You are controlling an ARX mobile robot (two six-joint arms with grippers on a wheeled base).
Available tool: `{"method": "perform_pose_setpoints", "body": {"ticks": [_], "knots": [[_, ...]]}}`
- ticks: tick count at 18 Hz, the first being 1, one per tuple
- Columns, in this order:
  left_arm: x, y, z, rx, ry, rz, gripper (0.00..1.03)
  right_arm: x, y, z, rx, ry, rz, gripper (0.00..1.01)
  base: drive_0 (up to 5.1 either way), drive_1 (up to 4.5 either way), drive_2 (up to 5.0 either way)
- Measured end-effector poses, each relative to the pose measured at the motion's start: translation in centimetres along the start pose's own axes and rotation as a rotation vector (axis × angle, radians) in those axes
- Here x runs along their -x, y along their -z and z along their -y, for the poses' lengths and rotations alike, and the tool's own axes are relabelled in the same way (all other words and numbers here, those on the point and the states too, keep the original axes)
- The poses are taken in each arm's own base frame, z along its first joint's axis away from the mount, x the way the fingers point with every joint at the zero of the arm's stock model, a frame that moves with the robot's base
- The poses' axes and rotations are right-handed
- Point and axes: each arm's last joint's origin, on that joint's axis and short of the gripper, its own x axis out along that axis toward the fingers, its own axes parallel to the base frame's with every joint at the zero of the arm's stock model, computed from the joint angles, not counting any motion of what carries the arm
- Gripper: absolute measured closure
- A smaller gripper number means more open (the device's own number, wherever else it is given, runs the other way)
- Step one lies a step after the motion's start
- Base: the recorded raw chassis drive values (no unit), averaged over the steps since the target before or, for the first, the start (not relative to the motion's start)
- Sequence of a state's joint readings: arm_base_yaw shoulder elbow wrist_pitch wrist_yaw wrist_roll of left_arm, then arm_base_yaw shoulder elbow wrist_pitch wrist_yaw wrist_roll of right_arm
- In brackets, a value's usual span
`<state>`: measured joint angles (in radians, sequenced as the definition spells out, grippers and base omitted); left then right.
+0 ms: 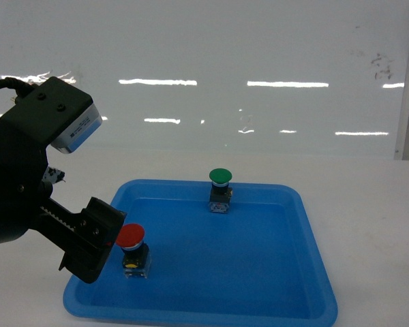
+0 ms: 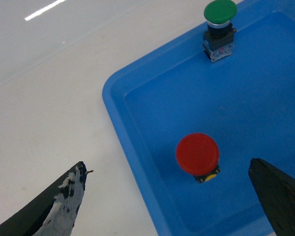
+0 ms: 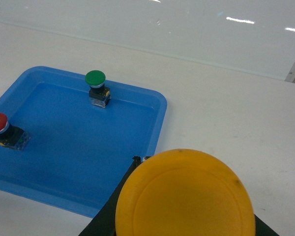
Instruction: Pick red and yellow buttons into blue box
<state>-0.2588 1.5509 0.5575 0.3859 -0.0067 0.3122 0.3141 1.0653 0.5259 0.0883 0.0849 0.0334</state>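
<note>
A shallow tray (image 1: 307,225) lies on the table (image 1: 368,197). In it, one button (image 1: 131,238) stands near the front left corner and another button (image 1: 220,178) by the back rim. The left gripper (image 1: 99,235) hangs just left of the front button.

The left hand (image 2: 174,196) hangs low at the left with its fingers (image 2: 278,196) spread wide apart, gripping nothing. The right hand (image 3: 184,223) is clamped around the yellow button (image 3: 184,196).
</note>
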Motion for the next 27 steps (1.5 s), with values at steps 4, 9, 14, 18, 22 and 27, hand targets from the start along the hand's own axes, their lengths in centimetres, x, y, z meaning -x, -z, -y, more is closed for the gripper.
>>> {"method": "perform_pose_setpoints", "body": {"ticks": [4,9,14,18,22,27], "knots": [[-0.5,-0.3,0.6,0.008,0.036,-0.001,0.05,0.0,0.0,0.0,0.000,0.000,0.000,0.75,0.0,0.00,0.0],[-5.1,-0.3,1.2,0.060,0.044,-0.044,0.05,0.0,0.0,0.0,0.000,0.000,0.000,0.75,0.0,0.00,0.0],[-6.0,0.5,1.5,0.073,0.037,-0.075,0.05,0.0,0.0,0.0,0.000,0.000,0.000,0.75,0.0,0.00,0.0],[-6.6,1.0,1.9,0.076,0.039,-0.091,0.05,0.0,0.0,0.0,0.000,0.000,0.000,0.75,0.0,0.00,0.0],[-7.0,1.3,2.4,0.084,0.044,-0.097,0.05,0.0,0.0,0.0,0.000,0.000,0.000,0.75,0.0,0.00,0.0],[-8.3,3.1,2.2,0.103,0.011,-0.143,0.05,0.0,0.0,0.0,0.000,0.000,0.000,0.75,0.0,0.00,0.0]]}}
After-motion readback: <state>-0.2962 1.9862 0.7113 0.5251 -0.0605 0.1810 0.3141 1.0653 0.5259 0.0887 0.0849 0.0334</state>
